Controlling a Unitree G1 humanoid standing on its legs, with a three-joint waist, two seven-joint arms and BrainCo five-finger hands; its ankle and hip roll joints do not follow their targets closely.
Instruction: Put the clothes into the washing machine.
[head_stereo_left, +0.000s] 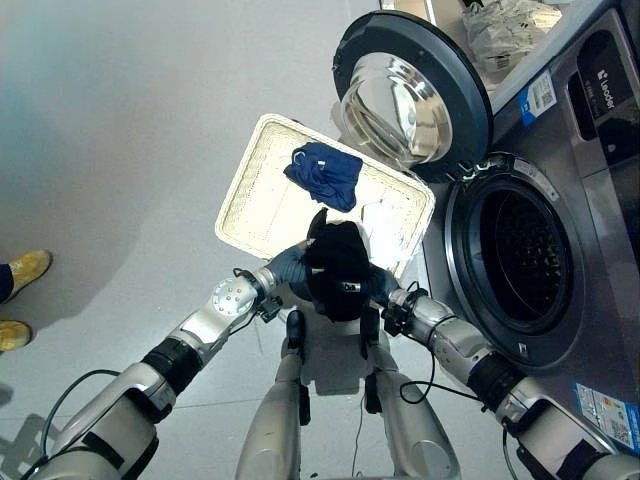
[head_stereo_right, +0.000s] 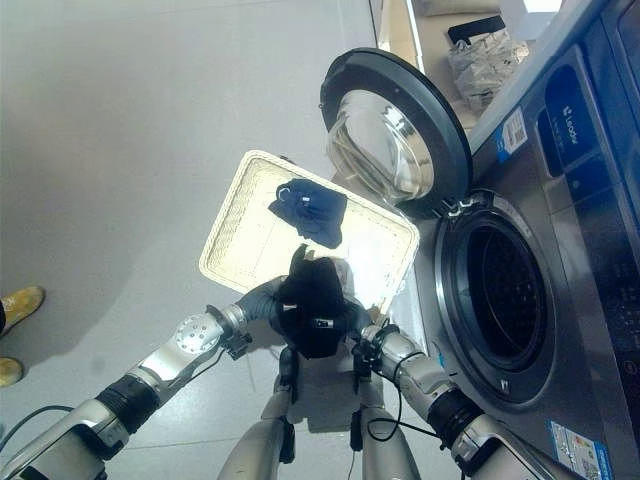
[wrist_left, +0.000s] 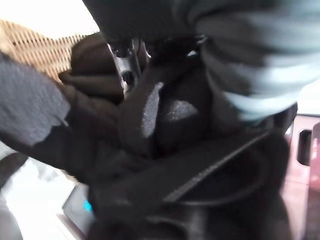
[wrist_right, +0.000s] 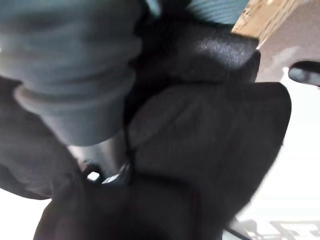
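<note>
Black garment (head_stereo_left: 336, 268) hiding both hands, grip unclear, basket (head_stereo_left: 262, 170) rim beside open washer door (head_stereo_left: 412, 92)

Three garments (black (head_stereo_left: 337, 268), blue (head_stereo_left: 325, 172), white (head_stereo_left: 385, 225)), one basket (head_stereo_left: 255, 195), one washing machine (head_stereo_left: 560, 200).

black garment (head_stereo_left: 336, 268) | navy garment (head_stereo_left: 325, 172) | cream woven basket (head_stereo_left: 262, 165) (lattice weave) | grey washing machine (head_stereo_left: 600, 200)
</note>
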